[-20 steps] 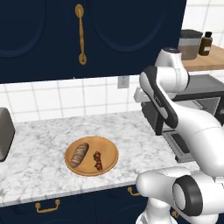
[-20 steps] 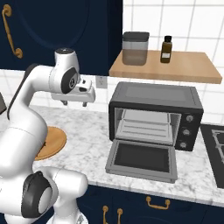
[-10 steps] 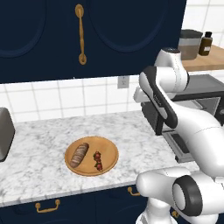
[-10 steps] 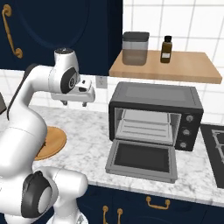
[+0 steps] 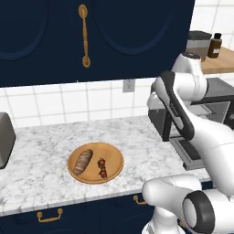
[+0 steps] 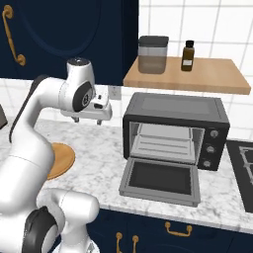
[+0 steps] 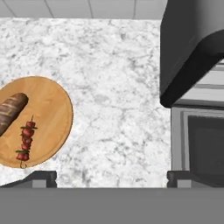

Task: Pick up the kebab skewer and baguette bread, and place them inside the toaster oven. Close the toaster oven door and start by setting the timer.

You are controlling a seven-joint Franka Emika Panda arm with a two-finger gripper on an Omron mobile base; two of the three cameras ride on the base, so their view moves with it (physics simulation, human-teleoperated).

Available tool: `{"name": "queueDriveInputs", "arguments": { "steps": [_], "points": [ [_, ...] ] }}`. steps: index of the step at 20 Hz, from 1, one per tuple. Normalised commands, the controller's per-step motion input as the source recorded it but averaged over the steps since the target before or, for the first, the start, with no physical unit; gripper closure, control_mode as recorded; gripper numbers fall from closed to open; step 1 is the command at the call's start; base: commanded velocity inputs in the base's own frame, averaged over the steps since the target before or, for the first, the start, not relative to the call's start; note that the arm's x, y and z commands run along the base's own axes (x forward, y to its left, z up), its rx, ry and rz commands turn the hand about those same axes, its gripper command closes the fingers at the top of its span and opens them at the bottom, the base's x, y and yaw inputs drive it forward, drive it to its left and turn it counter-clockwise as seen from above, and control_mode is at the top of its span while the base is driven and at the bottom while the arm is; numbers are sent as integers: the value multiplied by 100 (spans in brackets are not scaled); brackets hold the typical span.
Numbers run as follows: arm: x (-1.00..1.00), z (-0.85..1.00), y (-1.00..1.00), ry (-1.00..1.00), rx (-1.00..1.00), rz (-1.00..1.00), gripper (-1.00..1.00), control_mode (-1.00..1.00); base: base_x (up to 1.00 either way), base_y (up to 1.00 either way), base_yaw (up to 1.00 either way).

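From the left, the skewer [image 5: 102,167] and bread [image 5: 83,161] lie side by side on the plate [image 5: 115,157]; from the right, the oven [image 6: 175,131] stands with its door [image 6: 160,181] down; from the hand, the empty claw [image 7: 112,177] is spread wide, and the thin, light skewer looks easiest to pinch mid-stick.

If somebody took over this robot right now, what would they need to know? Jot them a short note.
Gripper: jaws open, empty, hanging above the counter between plate and oven.
Kebab skewer and baguette bread: side by side on the wooden plate, untouched.
Toaster oven: toaster oven door folded down, inside bare.
Done: nothing moved yet.
Left: load both foods, shut the door, set the timer.
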Motion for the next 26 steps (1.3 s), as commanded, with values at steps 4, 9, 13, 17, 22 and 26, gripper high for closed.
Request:
{"name": "queueDriveInputs", "arguments": {
  "steps": [4, 9, 13, 17, 22, 26],
  "points": [
    [0, -62, -100, -20, 18, 18, -100, -100, 0, 0, 0],
    [12, -48, -95, -38, 13, 24, -100, -100, 0, 0, 0],
    [9, -40, -53, -43, -1, 15, -100, -100, 0, 0, 0],
    [28, -45, -66, -40, 0, 5, -100, -100, 0, 0, 0],
    [51, -9, -58, -16, 9, 0, -100, -100, 0, 0, 0],
    [35, -4, -60, -18, 8, 0, -100, -100, 0, 0, 0]
  ]
}}
